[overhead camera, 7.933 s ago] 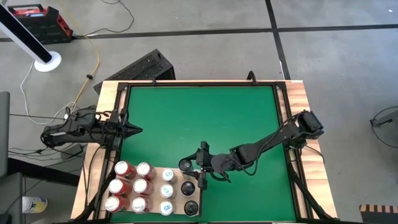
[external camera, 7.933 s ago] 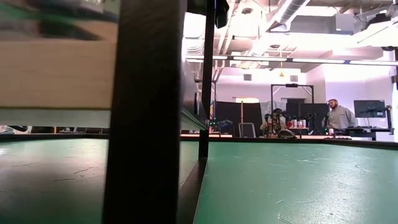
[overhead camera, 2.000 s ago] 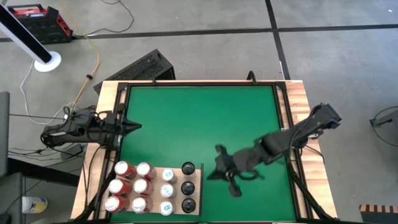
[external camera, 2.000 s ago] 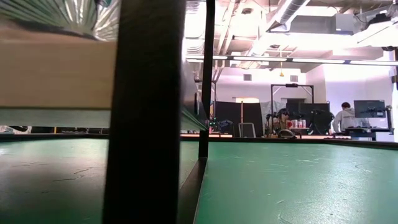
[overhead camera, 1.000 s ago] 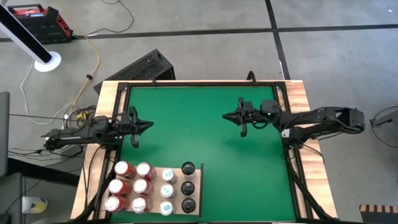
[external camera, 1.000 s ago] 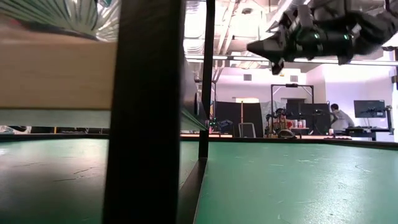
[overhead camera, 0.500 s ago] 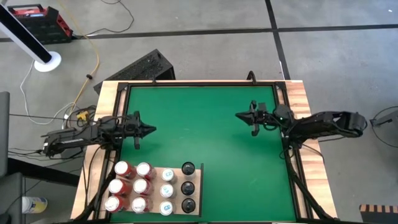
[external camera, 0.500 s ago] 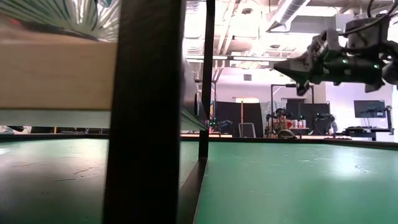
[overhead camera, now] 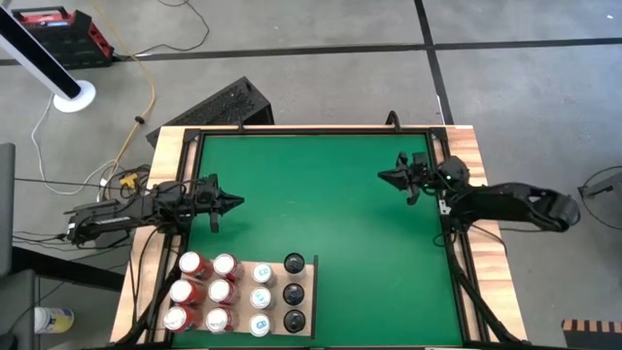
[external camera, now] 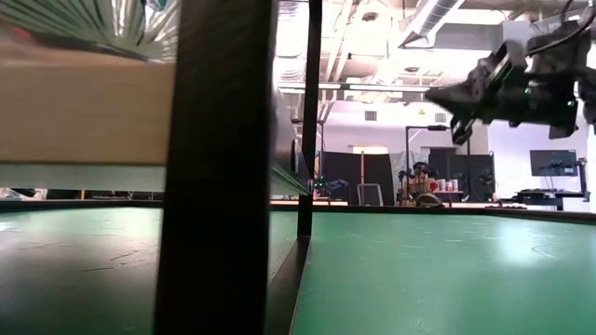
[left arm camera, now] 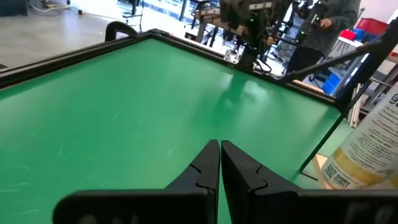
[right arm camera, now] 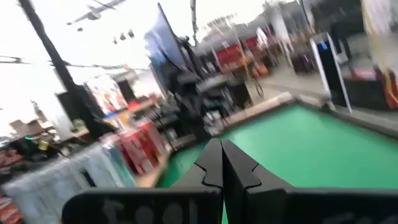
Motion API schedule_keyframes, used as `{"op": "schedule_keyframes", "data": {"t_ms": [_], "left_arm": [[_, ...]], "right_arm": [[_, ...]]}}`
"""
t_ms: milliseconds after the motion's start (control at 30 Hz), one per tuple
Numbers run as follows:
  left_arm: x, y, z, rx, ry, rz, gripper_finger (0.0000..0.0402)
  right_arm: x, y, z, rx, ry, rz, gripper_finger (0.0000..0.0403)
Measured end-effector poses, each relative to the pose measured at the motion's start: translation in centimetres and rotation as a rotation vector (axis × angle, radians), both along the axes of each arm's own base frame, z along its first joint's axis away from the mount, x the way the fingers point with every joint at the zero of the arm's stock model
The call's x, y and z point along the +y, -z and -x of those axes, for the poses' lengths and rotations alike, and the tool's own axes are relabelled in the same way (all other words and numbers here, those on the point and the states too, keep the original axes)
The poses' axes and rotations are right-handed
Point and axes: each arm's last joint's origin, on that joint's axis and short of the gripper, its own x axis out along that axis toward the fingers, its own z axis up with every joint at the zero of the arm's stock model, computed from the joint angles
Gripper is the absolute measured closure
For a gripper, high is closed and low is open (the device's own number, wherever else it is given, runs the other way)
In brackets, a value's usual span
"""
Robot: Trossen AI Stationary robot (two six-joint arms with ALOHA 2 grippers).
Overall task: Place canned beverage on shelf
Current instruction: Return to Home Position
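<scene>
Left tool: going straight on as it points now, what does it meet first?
From the dark left tool, only bare green mat lies ahead, then probably the dark right tool facing it from the far side; whether their heights match is unclear.

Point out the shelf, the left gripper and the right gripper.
shelf (overhead camera: 277,284), high view, a bare patch of its top.
left gripper (overhead camera: 236,203), high view, the tips of its shut fingers.
right gripper (overhead camera: 383,176), high view, the tips of its shut fingers.

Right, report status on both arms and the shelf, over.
Left pincer shut, empty, over mat left side. Right pincer shut, empty, right side. Twelve cans on shelf. Nothing in the way.
</scene>
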Motion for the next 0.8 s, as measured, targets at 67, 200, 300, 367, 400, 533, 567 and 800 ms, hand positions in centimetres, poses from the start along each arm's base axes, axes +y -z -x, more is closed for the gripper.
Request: {"op": "schedule_keyframes", "data": {"t_ms": [67,200,300,367,400,533,567,800], "left_arm": [[0.0,0.0,0.0,0.004,0.002,-0.018,0.0402],[0.1,0.0,0.0,0.020,-0.013,-0.099,0.0402],[0.2,-0.1,0.0,0.024,-0.067,-0.129,0.0402],[0.3,-0.1,0.1,0.023,-0.102,-0.133,0.0402],[0.4,-0.1,0.1,0.023,-0.117,-0.135,0.0402],[0.4,-0.1,0.1,0.023,-0.144,-0.136,0.0402],[0.4,-0.1,0.1,0.023,-0.146,-0.136,0.0402],[0.5,-0.2,0.1,0.023,-0.179,-0.138,0.0402]], "right_arm": [[0.4,-0.9,0.4,-0.052,-0.011,0.023,0.0387],[1.0,-2.0,1.3,-0.092,0.036,0.103,0.0388],[1.2,-1.3,1.8,0.002,0.131,0.106,0.0388],[1.4,-0.4,2.1,0.097,0.207,0.086,0.0388],[1.5,-0.1,2.3,0.138,0.240,0.088,0.0388],[2.2,0.1,2.9,0.190,0.361,0.169,0.0388],[2.3,0.3,3.0,0.213,0.380,0.178,0.0388],[3.2,1.3,2.9,0.306,0.327,0.134,0.0375]]}}
